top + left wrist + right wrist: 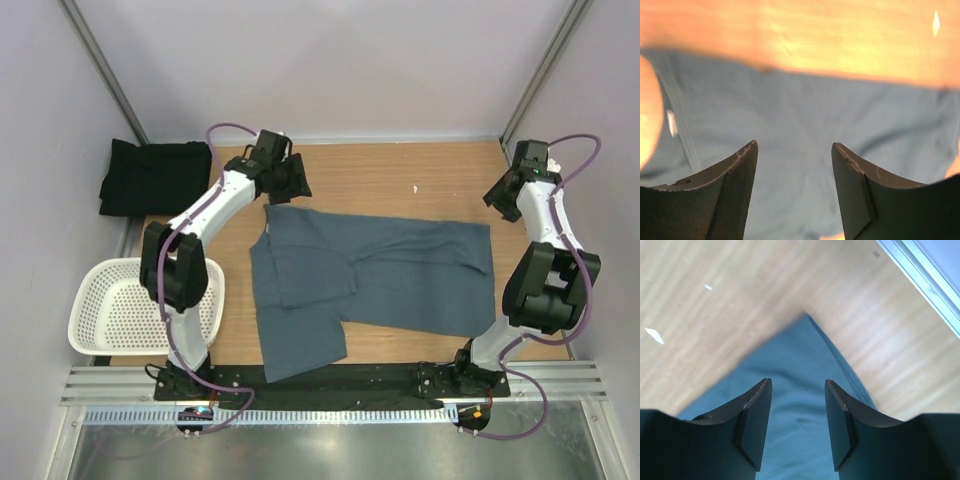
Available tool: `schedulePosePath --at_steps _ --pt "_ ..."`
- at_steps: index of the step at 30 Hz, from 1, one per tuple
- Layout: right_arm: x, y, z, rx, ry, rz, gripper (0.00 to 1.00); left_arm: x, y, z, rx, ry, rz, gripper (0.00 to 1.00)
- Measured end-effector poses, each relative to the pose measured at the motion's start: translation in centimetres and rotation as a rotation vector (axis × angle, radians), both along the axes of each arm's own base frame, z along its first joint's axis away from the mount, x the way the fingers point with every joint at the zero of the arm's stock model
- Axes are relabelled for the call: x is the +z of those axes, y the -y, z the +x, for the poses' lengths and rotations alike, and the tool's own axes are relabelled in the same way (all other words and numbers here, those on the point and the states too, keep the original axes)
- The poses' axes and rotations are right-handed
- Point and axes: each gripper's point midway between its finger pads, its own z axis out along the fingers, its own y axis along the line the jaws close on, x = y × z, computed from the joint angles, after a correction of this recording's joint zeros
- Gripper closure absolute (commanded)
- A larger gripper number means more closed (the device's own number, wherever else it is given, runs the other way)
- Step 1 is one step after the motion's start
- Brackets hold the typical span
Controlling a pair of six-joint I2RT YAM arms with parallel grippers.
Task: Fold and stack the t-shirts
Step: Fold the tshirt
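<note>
Wooden counter [400, 170]: carries the work; both arms are bolted at its near edge.

Blue-grey t-shirt [400, 275]: lies flat across the middle of the counter, running from left of centre almost to the right arm. Its left part is folded over itself in layered panels, and one flap reaches toward the near edge.

White basket [82, 312]: sits at the counter's left edge, beside the left arm.

Black t-shirt [155, 177]: folded into a neat rectangle in the far left corner, well apart from the blue-grey one.

Left end effector [280, 175]: over the far left corner of the blue-grey t-shirt. Wrist view shows the fingers [740, 165] spread, released, with nothing between them and only blurred cloth below.

Right end effector [510, 190]: near the shirt's far right corner. Wrist view shows it [798, 385] released as well, jaws apart and gripping nothing, with the cloth corner lying on the wood under the gap.

White fleck [418, 188]: on bare wood beyond the shirt.
</note>
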Motion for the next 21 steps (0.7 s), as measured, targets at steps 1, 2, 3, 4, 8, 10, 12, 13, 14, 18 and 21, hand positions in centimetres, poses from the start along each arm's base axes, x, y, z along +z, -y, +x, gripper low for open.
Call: schedulePosePath --at_steps 1,2,3,4,8,10,12,13,14,18,21 --pt "0.1 0.0 0.9 0.007 0.024 0.004 0.53 -0.4 -0.5 1.3 0.031 0.004 0.001 0.39" --pt "-0.1 0.0 1.5 0.012 0.035 0.009 0.54 -1.0 -0.6 2.2 0.05 0.006 0.004 0.4" --pt "-0.8 0.0 2.1 0.013 0.035 0.017 0.55 -1.9 -0.7 3.0 0.068 0.0 0.013 0.41" --pt "-1.7 0.0 2.5 0.015 0.023 0.028 0.56 -2.9 -0.7 3.7 0.078 -0.007 0.021 0.41" --pt "-7.1 -0.3 2.9 0.02 -0.072 0.079 0.58 -7.4 -1.1 4.6 0.129 -0.074 0.074 0.43" --pt "-9.4 -0.5 2.5 0.02 -0.122 0.099 0.59 -9.1 -1.5 4.6 0.156 -0.106 0.091 0.45" --pt "-10.9 -0.6 2.1 0.019 -0.158 0.11 0.59 -10.2 -2.1 4.7 0.182 -0.126 0.102 0.47" --pt "-11.5 -0.6 2.1 0.019 -0.169 0.113 0.6 -10.5 -2.4 4.9 0.197 -0.132 0.104 0.47" --pt "-11.6 -0.5 2.2 0.018 -0.17 0.113 0.6 -10.7 -2.8 5.0 0.213 -0.137 0.107 0.47" --pt "-11.6 -0.3 3.0 0.023 -0.154 0.102 0.6 -11.9 -4.7 5.7 0.288 -0.156 0.128 0.5" --pt "-11.5 0.4 4.3 0.031 -0.146 0.081 0.6 -13.0 -6.2 5.7 0.342 -0.182 0.154 0.51"
